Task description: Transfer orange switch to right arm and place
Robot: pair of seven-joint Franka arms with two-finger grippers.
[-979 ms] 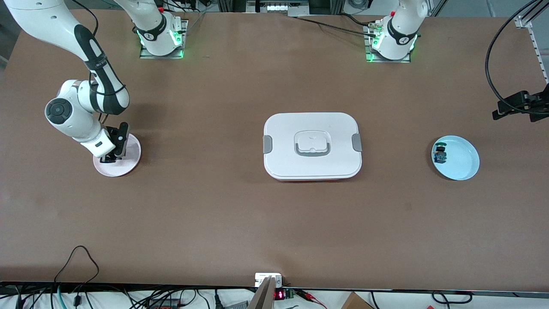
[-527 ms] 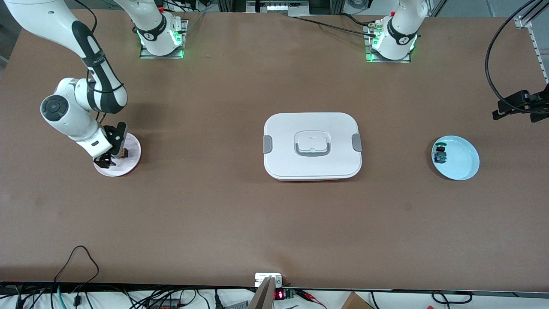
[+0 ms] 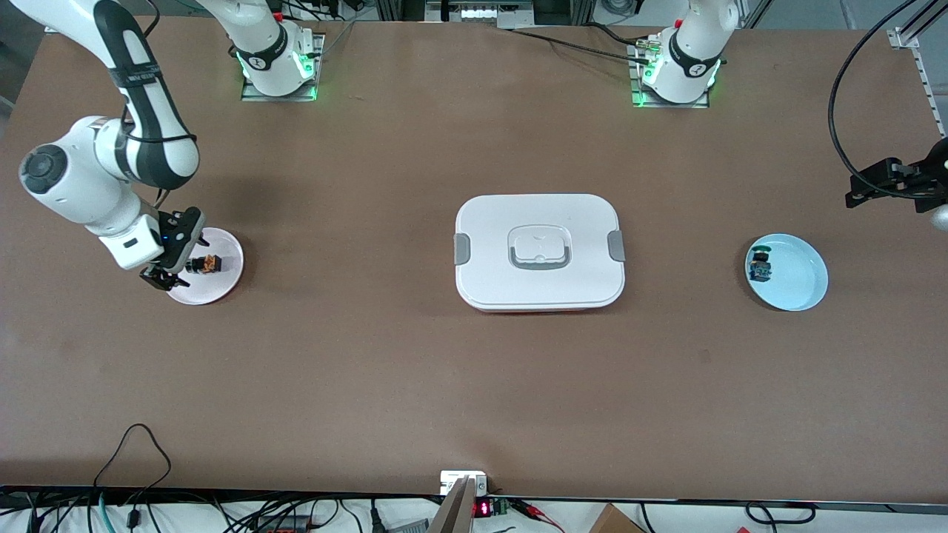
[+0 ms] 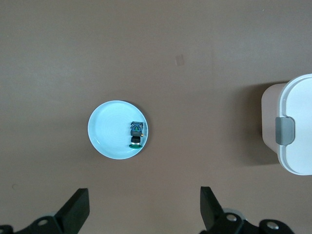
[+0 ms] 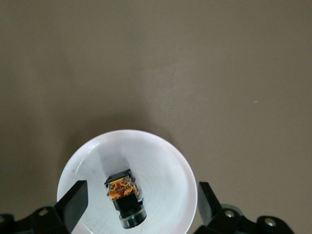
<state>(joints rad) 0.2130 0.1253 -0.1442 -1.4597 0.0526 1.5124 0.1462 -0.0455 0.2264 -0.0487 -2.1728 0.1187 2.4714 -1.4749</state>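
The orange switch (image 3: 202, 264) lies on its side on a pale pink plate (image 3: 222, 285) toward the right arm's end of the table. In the right wrist view the switch (image 5: 124, 196) rests free on the plate (image 5: 161, 146). My right gripper (image 3: 164, 279) hangs open just above the plate's edge, its fingers (image 5: 73, 201) wide on either side of the switch and touching nothing. My left gripper (image 4: 144, 209) is open and empty, high over the table near a light blue plate (image 4: 109, 136).
A blue-and-green switch (image 3: 760, 266) lies on the light blue plate (image 3: 796, 285) toward the left arm's end. A white lidded container (image 3: 539, 252) with grey latches stands mid-table. Cables run along the table edge nearest the front camera.
My right gripper has drawn up and away from the pink plate toward the right arm's end, uncovering the orange switch that now lies on the plate. The left arm shifted slightly.
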